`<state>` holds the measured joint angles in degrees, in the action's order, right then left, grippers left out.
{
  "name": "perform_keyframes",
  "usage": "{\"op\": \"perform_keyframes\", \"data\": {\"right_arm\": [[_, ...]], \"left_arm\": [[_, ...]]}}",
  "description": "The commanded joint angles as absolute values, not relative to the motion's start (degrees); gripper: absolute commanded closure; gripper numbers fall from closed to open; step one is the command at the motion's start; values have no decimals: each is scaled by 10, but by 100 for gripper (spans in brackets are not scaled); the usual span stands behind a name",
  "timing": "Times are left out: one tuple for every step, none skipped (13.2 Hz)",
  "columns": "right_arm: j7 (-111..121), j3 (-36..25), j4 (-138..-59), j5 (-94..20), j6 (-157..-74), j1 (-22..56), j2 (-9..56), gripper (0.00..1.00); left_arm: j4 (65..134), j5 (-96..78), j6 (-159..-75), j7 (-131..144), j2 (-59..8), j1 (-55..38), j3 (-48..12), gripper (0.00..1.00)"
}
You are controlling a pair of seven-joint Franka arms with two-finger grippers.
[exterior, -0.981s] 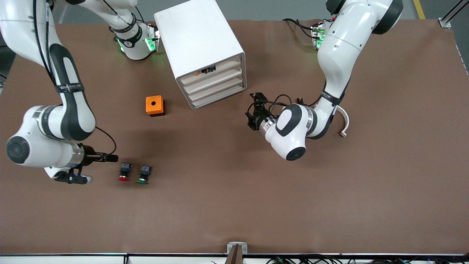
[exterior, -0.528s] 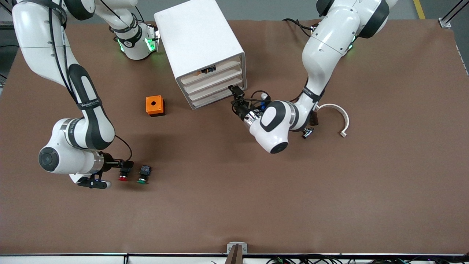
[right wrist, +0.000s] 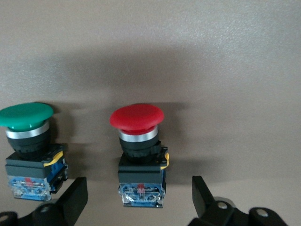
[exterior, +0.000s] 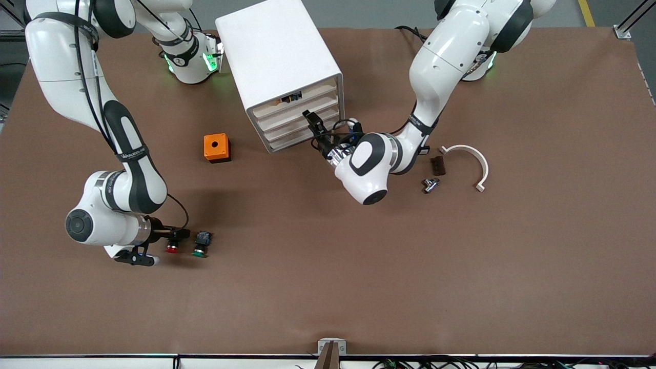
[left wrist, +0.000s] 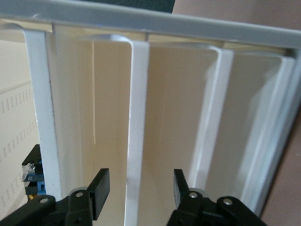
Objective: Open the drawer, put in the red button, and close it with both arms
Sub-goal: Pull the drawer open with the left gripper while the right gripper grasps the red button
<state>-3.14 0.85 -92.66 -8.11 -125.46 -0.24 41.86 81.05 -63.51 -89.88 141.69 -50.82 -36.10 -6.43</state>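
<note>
- Right gripper (right wrist: 136, 197) is down at the table with its fingers (right wrist: 75, 197) spread wide, one on each side of the red button's black body and not touching it.
- The red button (exterior: 172, 247) lies on its side on the brown table (exterior: 328, 287), toward the right arm's end, just beside the green button (exterior: 201, 244).
- Left gripper (left wrist: 138, 190) is at the front of the white cabinet (exterior: 279, 61), its fingers (left wrist: 99, 188) open and straddling the front lip of one drawer (left wrist: 136, 141) without closing on it.
- All four drawers appear shut; the top one holds some small parts.
- An orange box (exterior: 217, 147) sits beside the cabinet.
- A white curved piece (exterior: 482, 159), a dark block (exterior: 437, 165) and a small metal part (exterior: 429, 184) lie toward the left arm's end.
</note>
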Motion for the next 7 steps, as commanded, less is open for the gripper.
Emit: {"op": "perform_keyframes", "data": {"right_arm": [[-30, 11, -916, -92, -1253, -7, 425, 12], [-30, 11, -916, -92, -1252, -6, 425, 19], [-30, 11, -916, -91, -1252, -6, 425, 28], [-27, 11, -915, -91, -1252, -7, 425, 42], [-24, 11, -914, -91, -1252, -9, 425, 56], [-19, 11, -913, -91, -1252, -10, 427, 67], [-17, 10, -912, -91, -1252, -11, 427, 77]], "left_arm": [[801, -652, -893, 1428, -516, -365, -62, 57], [801, -652, -893, 1428, -517, -366, -62, 64], [801, -652, -893, 1428, -517, -372, -62, 74], [801, -651, -893, 1428, -517, -373, -62, 85], [800, -652, -893, 1426, -518, -372, -62, 97], [800, -651, -893, 1424, -517, -368, -62, 99], [799, -651, -893, 1421, -517, -367, -62, 99]]}}
